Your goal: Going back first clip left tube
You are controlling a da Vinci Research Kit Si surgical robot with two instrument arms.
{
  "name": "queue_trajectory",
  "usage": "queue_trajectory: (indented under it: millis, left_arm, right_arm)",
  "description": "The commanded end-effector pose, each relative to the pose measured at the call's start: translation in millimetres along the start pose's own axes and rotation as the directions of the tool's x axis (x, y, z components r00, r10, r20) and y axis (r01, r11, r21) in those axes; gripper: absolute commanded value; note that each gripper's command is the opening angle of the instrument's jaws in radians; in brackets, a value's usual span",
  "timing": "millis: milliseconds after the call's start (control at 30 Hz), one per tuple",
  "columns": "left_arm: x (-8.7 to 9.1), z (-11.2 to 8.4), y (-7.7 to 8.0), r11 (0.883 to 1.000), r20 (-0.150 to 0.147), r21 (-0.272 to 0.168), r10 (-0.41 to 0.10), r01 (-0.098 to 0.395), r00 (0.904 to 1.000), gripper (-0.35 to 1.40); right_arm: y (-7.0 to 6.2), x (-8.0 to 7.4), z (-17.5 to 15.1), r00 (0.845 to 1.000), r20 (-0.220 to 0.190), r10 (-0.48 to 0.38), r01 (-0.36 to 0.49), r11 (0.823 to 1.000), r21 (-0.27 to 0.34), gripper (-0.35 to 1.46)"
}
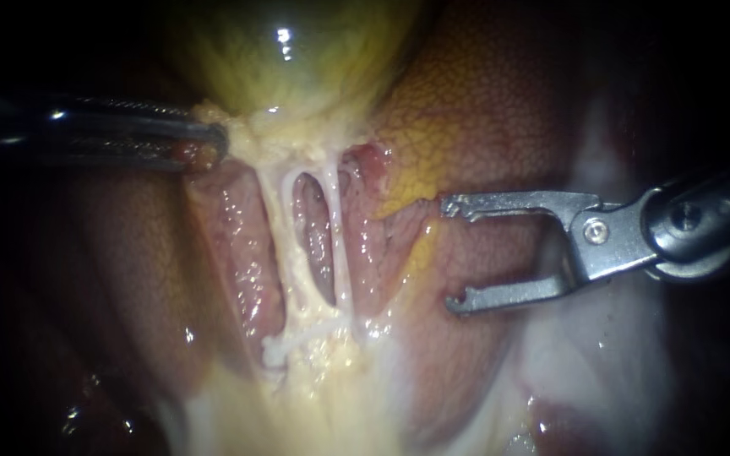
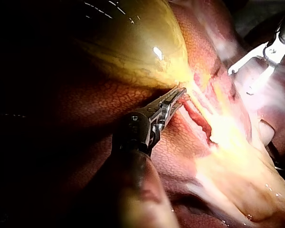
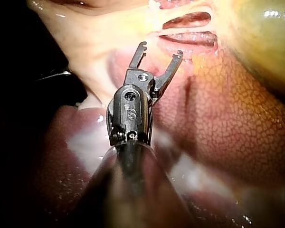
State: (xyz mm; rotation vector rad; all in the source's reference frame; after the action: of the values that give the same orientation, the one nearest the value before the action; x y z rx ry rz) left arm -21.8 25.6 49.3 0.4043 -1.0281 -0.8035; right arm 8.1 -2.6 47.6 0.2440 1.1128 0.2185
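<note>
Now, treat the left tube [image 1: 275, 245] as soft, wet and easily torn. It is a thin pale strand running down the middle of the endoscope view, just left of the right tube [image 1: 338, 245], with a reddish window of tissue between them. It looks stretched taut, so expect it to resist rather than slip or kink. Take it square across its bare mid-length, away from the white clip at its lower end. One clip shows on the left tube. Your left instrument [image 1: 213, 142] lies level, reaching in from the left edge to the upper left of centre, its pincer closed on the pale lower edge of the gallbladder [image 1: 289, 51]. Your right instrument [image 1: 449, 253] comes in from the right edge with its shaft angled slightly upward. Its pincer is spread wide and, as far as I can see, empty. The hooked tips point toward the tubes but sit well apart from them, over the liver [image 1: 483, 110].
</note>
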Motion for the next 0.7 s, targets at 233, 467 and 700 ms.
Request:
queue_trajectory:
  millis: [233, 467, 700]
  left_arm:
    - [0.5, 2.5, 0.8, 1.000, 0.003, -0.004, 0.005, -0.005, 1.0000, -0.35]
    - [1.2, 4.3, 2.2, 1.000, 0.004, -0.003, 0.011, -0.011, 0.9999, -0.35]
    - [1.8, 5.4, 2.5, 1.000, 0.004, 0.006, 0.010, -0.010, 0.9999, -0.35]
  right_arm:
    - [-0.1, -0.1, -0.2, 1.000, -0.001, -0.001, 0.001, 1.000, 0.001, 0.50]
    - [-0.2, -0.2, -0.3, 1.000, -0.001, -0.001, 0.001, 1.000, 0.002, 0.50]
    - [-0.2, -0.2, -0.3, 1.000, -0.001, -0.002, 0.002, 1.000, 0.002, 0.50]
